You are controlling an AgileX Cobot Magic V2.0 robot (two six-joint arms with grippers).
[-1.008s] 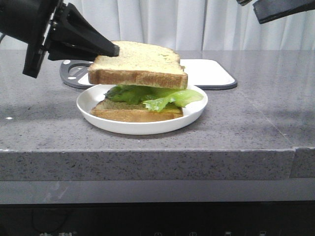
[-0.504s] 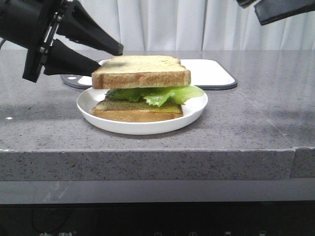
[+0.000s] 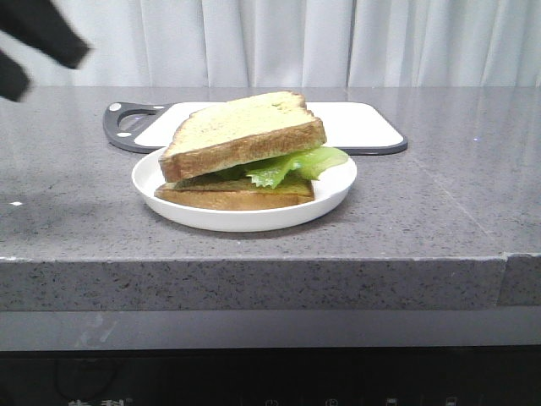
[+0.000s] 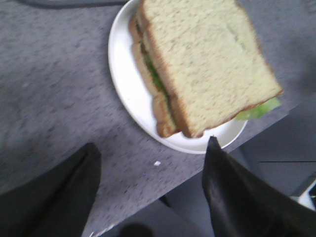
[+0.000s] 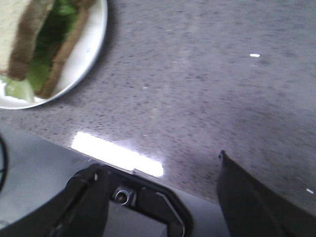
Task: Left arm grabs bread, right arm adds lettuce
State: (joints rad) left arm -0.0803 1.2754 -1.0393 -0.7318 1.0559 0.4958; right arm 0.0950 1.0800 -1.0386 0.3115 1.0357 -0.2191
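Note:
The bread [image 3: 245, 135], a thick speckled slice with brown crust, lies tilted on top of the lettuce [image 3: 292, 165], which rests on a thinner bottom slice [image 3: 232, 196] on a white plate [image 3: 245, 218]. My left gripper [image 3: 42, 55] is a blurred black shape at the far upper left, away from the plate. In the left wrist view it [image 4: 153, 148] is open and empty, with the bread [image 4: 207, 64] beyond its fingertips. My right gripper [image 5: 158, 168] is open and empty, apart from the plate [image 5: 91, 44] and lettuce [image 5: 49, 44]. The right arm is out of the front view.
A white cutting board with a dark rim and handle [image 3: 355, 127] lies behind the plate. The counter's edge [image 5: 168, 207] shows between my right fingers. The grey stone counter's front edge [image 3: 254, 262] runs across in front of the plate.
My left gripper opened, let go of the bread and pulled back up to the left. The bread dropped onto the lettuce and now rests tilted. The right arm left the front view.

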